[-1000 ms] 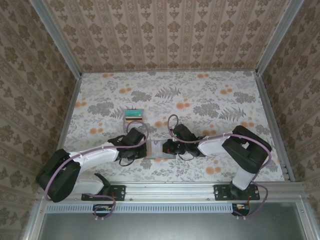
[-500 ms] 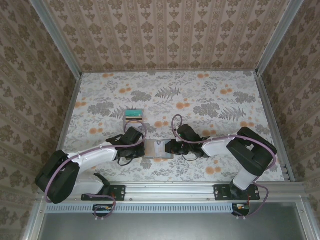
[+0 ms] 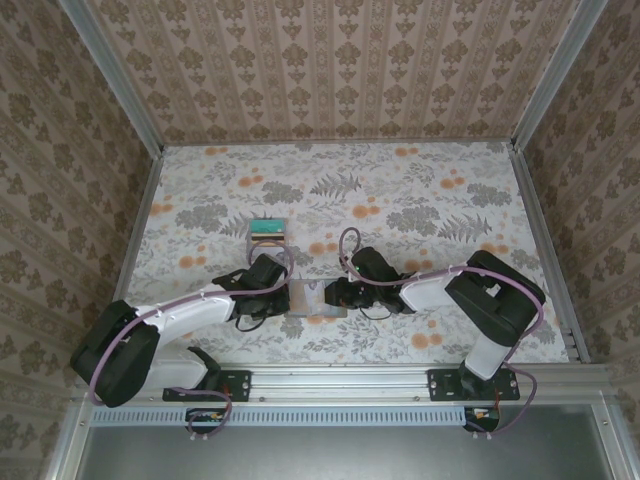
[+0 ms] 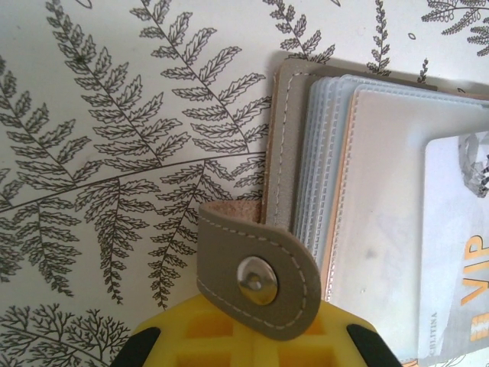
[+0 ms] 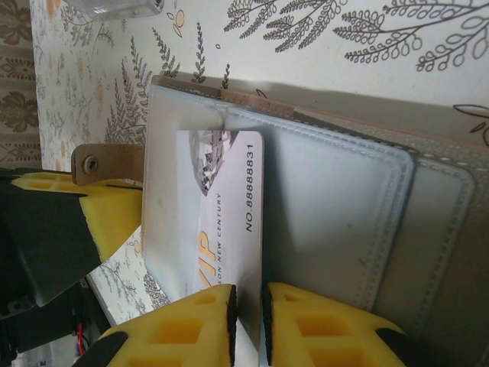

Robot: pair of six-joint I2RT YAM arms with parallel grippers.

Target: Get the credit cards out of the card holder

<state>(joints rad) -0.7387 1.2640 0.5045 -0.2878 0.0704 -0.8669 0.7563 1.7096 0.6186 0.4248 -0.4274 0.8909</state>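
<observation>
The card holder (image 3: 313,298) lies open on the table between my two grippers, pale grey-blue slots up (image 5: 336,206). A pale grey credit card (image 5: 221,222) marked VIP sticks partly out of a slot. My right gripper (image 5: 248,321) is closing on that card's near edge, which stands between the pads. In the top view the right gripper (image 3: 337,295) is at the holder's right side. My left gripper (image 4: 256,348) is shut at the holder's left edge (image 4: 290,153). The holder's snap tab (image 4: 260,267) lies flat over its yellow fingertips, not pinched. Other cards in the holder are hidden.
A small striped stack of coloured cards (image 3: 268,231) lies on the flowered table behind the left gripper. Patterned walls close off the left, back and right. A metal rail (image 3: 400,375) runs along the near edge.
My right gripper drew back to the right half a second ago, then returned left to the holder and is now closing on the VIP card. The left gripper has stayed put.
</observation>
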